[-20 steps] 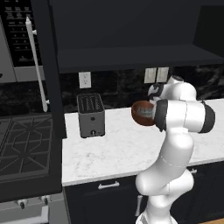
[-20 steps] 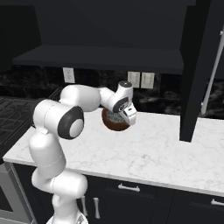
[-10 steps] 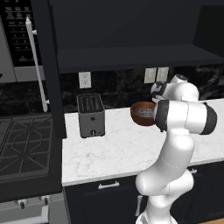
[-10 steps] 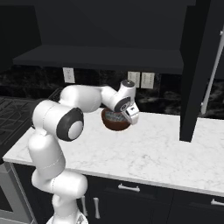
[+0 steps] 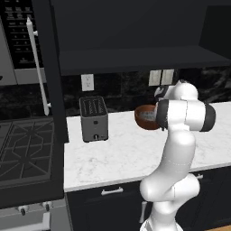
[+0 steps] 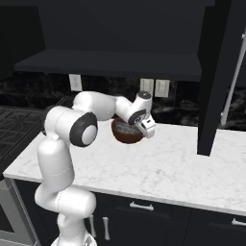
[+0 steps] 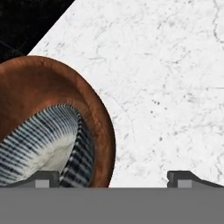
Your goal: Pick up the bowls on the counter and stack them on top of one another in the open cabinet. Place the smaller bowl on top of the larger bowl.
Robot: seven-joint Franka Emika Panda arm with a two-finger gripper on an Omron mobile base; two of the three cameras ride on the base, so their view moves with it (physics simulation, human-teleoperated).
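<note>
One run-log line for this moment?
gripper: open, straddling larger bowl rim | smaller bowl: nested inside it | counter: beneath | open cabinet: above

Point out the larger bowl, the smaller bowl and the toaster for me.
larger bowl (image 7: 52,83): hand view, its brown inner wall.
smaller bowl (image 7: 41,146): hand view, its pale inside.
toaster (image 5: 94,119): left base view, its front face.

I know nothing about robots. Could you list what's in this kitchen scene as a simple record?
Larger bowl: glossy reddish-brown round bowl, apparently resting on the white marble counter near the back wall
Smaller bowl: grey striped bowl, tilted inside the brown one
End effector: open, fingertips either side of the brown bowl's rim
Open cabinet: dark wall shelf above, no bowls on it
Nearby: dark two-slot toaster, black stove grate
</note>
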